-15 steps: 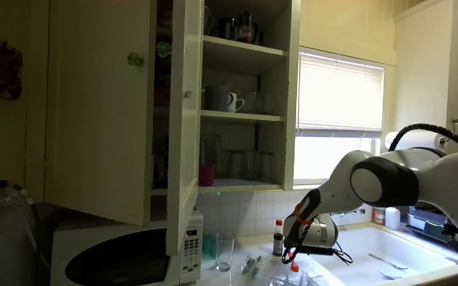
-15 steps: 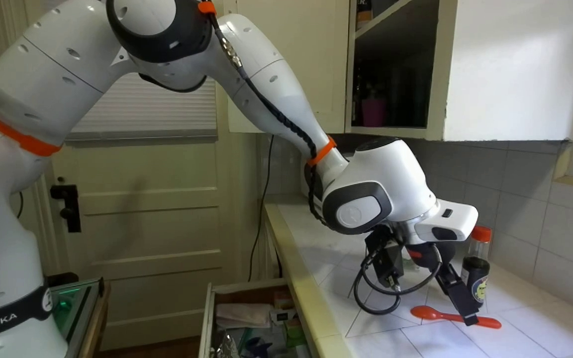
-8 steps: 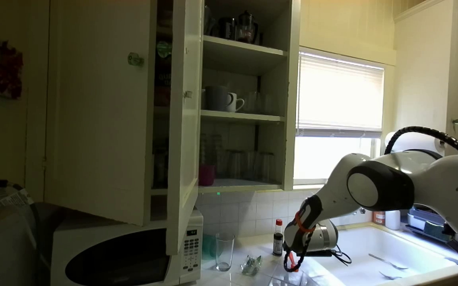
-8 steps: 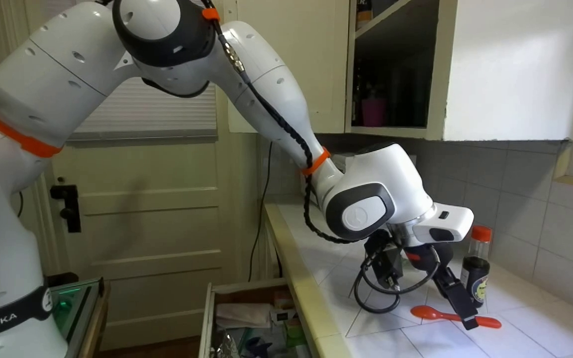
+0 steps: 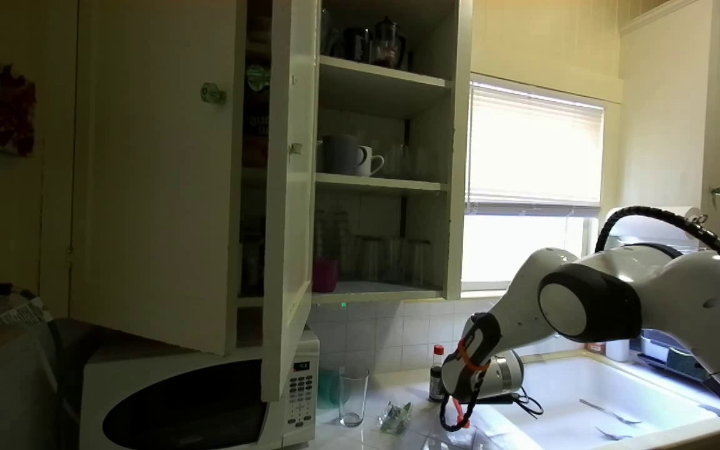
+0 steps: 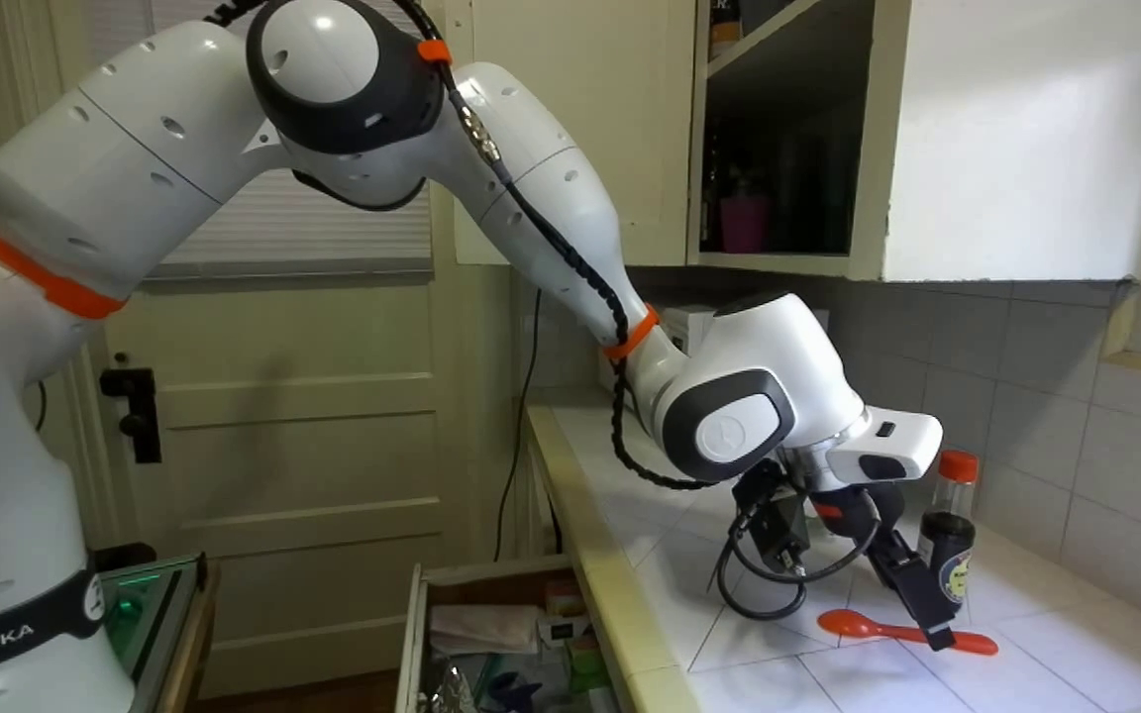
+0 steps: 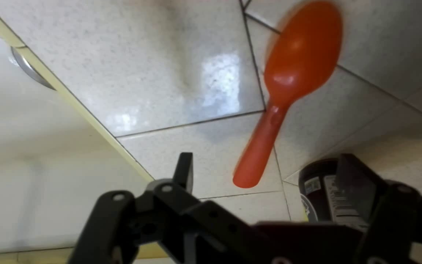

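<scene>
My gripper (image 7: pixel 267 167) is open and holds nothing in the wrist view; its fingers are wide apart. An orange-red plastic spoon (image 7: pixel 302 55) lies on the tiled counter, its handle end between the fingers but ahead of them. The spoon also shows in both exterior views (image 5: pixel 462 417) (image 6: pixel 853 624). In an exterior view one finger of the gripper (image 6: pixel 927 604) hangs over the spoon's handle; whether it touches cannot be told. A dark sauce bottle with a red cap (image 6: pixel 949 545) stands upright close by. In the wrist view the right finger partly covers the bottle (image 7: pixel 317 190).
A clear glass (image 5: pixel 352 397) and a crumpled clear plastic piece (image 5: pixel 394 417) stand near the microwave (image 5: pixel 179 400). A cabinet door (image 5: pixel 285 206) hangs open above. The white sink (image 5: pixel 560 387) holds forks. An open drawer (image 6: pixel 419 644) is below the counter edge.
The arm's elbow has come down and a little forward. The gripper has shifted only slightly beside the spoon and bottle. The spoon and bottle have not moved.
</scene>
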Action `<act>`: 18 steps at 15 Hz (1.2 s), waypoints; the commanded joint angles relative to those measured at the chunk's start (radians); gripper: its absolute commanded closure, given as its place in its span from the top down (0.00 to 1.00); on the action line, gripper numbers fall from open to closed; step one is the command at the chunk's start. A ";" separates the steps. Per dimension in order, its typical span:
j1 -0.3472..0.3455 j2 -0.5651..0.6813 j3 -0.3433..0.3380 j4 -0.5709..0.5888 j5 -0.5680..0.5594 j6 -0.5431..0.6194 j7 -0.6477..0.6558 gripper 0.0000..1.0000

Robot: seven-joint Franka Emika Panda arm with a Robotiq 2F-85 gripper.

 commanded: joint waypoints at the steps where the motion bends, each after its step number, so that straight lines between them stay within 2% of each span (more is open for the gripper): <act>1: 0.012 0.037 -0.013 0.041 -0.034 -0.047 0.050 1.00; 4: 0.014 0.044 -0.007 0.043 -0.034 -0.066 0.060 1.00; 7: 0.016 0.047 -0.007 0.043 -0.034 -0.076 0.070 0.93; 8: 0.016 0.048 -0.006 0.043 -0.034 -0.078 0.072 0.75; 11: 0.016 0.049 -0.006 0.048 -0.036 -0.083 0.073 0.60; 18: 0.025 0.044 -0.014 0.061 -0.049 -0.136 0.085 0.06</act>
